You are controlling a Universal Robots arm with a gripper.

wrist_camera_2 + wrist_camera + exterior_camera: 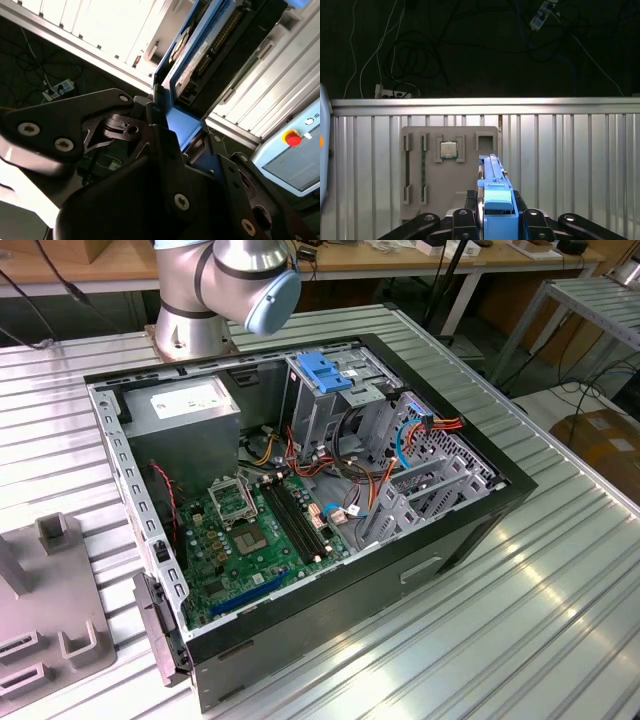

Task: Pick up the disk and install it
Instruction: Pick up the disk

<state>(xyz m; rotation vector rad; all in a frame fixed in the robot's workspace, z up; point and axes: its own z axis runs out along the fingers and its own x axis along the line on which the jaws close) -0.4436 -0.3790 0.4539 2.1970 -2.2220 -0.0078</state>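
Because the disk [491,175] seems stiff, weighty and fragile, the pincer [496,220] clamps one blue-framed end.

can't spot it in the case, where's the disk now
The disk is clamped in the pincer in both wrist views, near the grey fixture plate.

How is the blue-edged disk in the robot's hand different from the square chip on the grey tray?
The flat grey-metal disk with a blue plastic frame is held on edge, gripped in the black hand; the small square silver chip lies flat in a pocket of the grey tray. The disk has blue edges; the chip has none.
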